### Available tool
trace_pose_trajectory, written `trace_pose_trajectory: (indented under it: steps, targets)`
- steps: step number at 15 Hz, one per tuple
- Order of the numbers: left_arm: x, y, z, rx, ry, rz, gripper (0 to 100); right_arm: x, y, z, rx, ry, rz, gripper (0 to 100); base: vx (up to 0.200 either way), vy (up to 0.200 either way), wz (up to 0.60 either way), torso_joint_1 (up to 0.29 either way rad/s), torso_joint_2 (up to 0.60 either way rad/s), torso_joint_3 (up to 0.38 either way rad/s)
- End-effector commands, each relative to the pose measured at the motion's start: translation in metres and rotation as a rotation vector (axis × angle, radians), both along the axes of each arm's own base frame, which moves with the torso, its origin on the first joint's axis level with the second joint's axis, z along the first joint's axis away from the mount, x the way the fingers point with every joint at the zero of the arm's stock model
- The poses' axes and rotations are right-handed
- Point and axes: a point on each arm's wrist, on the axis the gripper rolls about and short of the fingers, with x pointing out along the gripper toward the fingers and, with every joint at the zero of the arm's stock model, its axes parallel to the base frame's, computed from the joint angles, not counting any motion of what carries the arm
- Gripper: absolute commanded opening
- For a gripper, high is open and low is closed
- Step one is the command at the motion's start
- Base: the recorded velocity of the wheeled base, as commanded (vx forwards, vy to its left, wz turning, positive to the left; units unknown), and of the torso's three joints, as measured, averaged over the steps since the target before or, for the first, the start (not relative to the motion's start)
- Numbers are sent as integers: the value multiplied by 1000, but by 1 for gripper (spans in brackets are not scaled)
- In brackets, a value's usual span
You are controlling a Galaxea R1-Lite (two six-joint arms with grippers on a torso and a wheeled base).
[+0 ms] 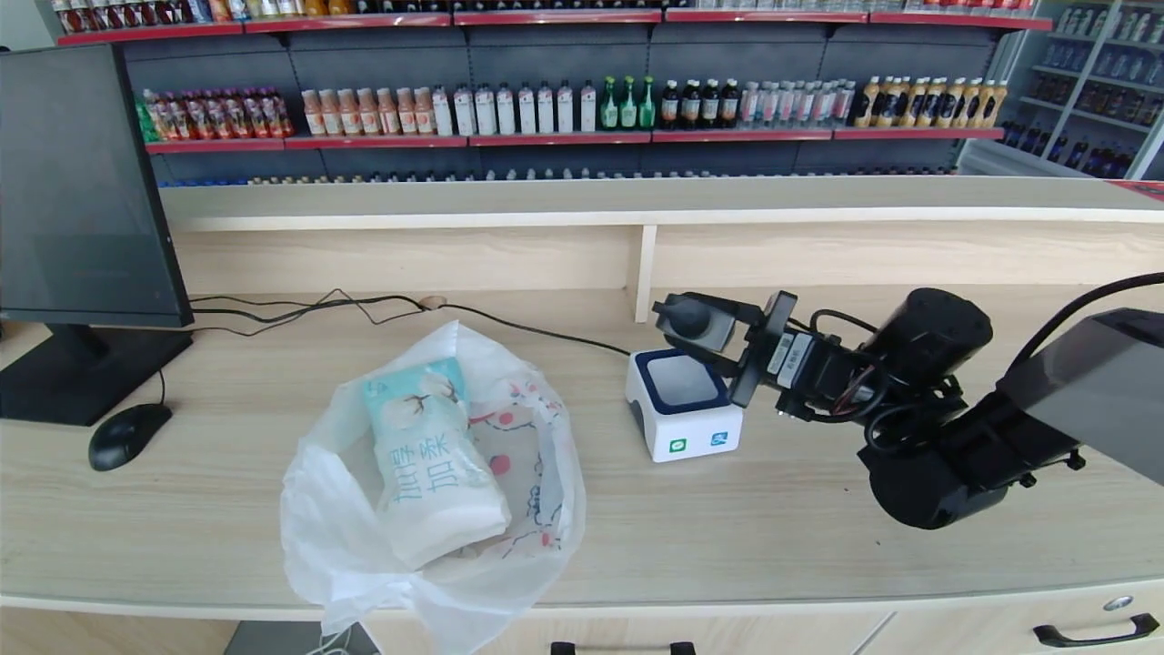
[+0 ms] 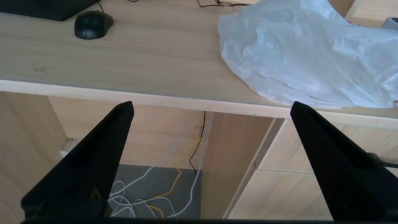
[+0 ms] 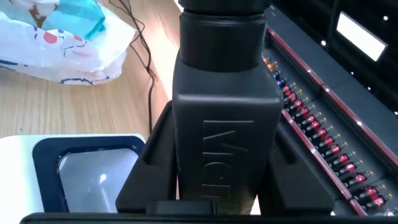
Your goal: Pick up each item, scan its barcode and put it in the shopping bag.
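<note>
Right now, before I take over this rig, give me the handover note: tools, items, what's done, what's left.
Left tool: open, holding nothing, low in front of the counter edge.
Right tool: shut on a dark grey bottle with a black cap, held close above the white scanner.
Shopping bag: open on the counter, on the scanner's left, with a white-and-teal soft pack inside.
Done: the soft pack is bagged.
Left: I cannot tell whether the bottle's scan has registered. Confirm it, then put the bottle in the bag.
</note>
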Motion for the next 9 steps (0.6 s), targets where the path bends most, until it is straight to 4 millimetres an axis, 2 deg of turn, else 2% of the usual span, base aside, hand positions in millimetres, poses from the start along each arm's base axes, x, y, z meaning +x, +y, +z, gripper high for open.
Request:
trace_pose_trajectory:
  steps: [1,9]
  targets:
    - [0,0,0,0,0,1,100,-2,7,-3,-6,1,22,0,0,0,0,0,0,0]
    - [0,0,0,0,0,1,100,-5,6,-19,-39,30,20,0,0,0,0,0,0,0]
